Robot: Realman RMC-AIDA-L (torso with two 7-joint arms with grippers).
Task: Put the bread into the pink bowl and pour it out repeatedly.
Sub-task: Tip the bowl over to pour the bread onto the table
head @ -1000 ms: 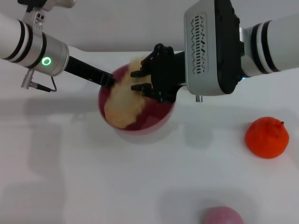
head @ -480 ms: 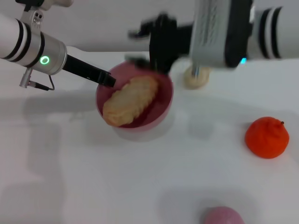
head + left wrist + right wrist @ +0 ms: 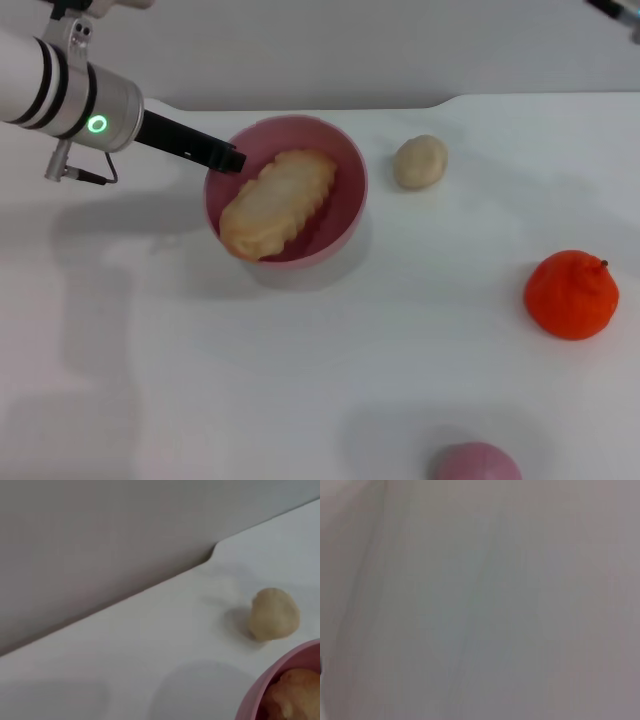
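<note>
The pink bowl [image 3: 345,165] stands at the middle back of the white table. The bread [image 3: 275,203] lies inside it with its plain tan side up, one end leaning on the front left rim. My left gripper [image 3: 228,160] reaches in from the left and is shut on the bowl's left rim. The left wrist view shows a piece of the bowl's rim [image 3: 280,680] with the bread [image 3: 295,697] in it. Of the right arm only a dark sliver shows at the top right corner; its gripper is out of view and its wrist view shows only plain grey.
A small round beige bun [image 3: 419,161] lies just right of the bowl, also seen as the bun [image 3: 274,614] in the left wrist view. An orange fruit [image 3: 571,295] sits at the right. A small pink rounded object [image 3: 476,463] pokes in at the front edge.
The right gripper let go of the bread over the bowl, rose and withdrew to the upper right out of view. The bread settled in the bowl. The left gripper stayed on the rim.
</note>
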